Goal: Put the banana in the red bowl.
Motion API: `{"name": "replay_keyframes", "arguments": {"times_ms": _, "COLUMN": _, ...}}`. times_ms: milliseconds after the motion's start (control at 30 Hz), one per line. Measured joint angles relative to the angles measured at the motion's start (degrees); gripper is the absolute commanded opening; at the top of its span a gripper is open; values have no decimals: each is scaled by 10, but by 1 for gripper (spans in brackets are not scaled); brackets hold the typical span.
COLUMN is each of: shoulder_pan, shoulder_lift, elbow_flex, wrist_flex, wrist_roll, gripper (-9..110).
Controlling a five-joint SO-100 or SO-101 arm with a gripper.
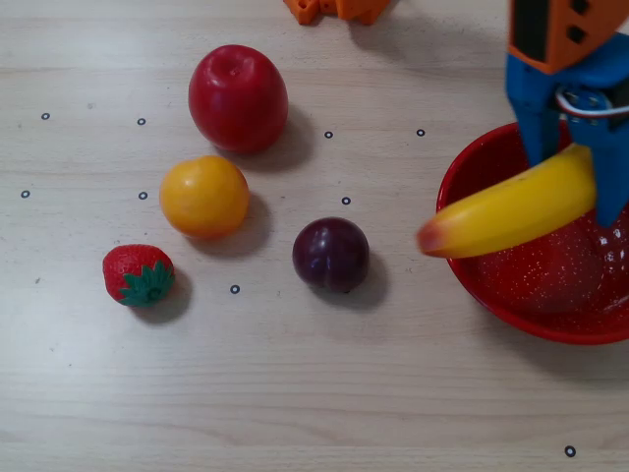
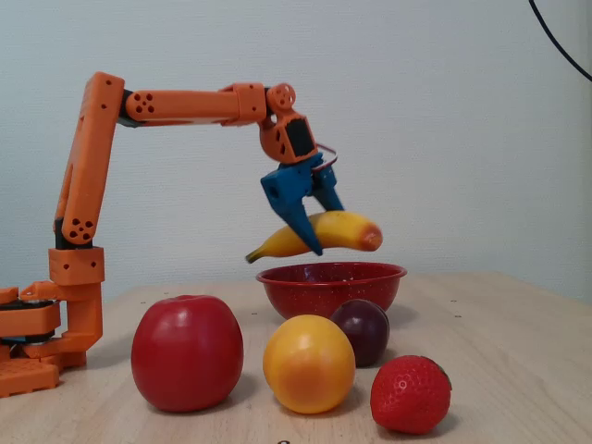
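The yellow banana (image 1: 511, 213) hangs in the air above the red bowl (image 1: 491, 285), its orange-brown end sticking out past the bowl's left rim in the overhead view. My blue gripper (image 1: 582, 167) is shut on the banana near its far half. In the fixed view the banana (image 2: 340, 229) is held clear above the red bowl (image 2: 330, 287), and the gripper (image 2: 314, 242) clamps its middle, fingers pointing down. The green stem tip is hidden in the overhead view.
A red apple (image 1: 238, 98), an orange fruit (image 1: 204, 197), a strawberry (image 1: 139, 274) and a dark plum (image 1: 331, 255) lie on the wooden table left of the bowl. The arm's orange base (image 2: 42, 324) stands at the fixed view's left.
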Motion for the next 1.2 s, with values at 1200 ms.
{"name": "replay_keyframes", "arguments": {"times_ms": 1200, "shoulder_pan": -120, "shoulder_lift": 119, "elbow_flex": -32, "wrist_flex": 96, "wrist_roll": -28, "gripper": 0}}
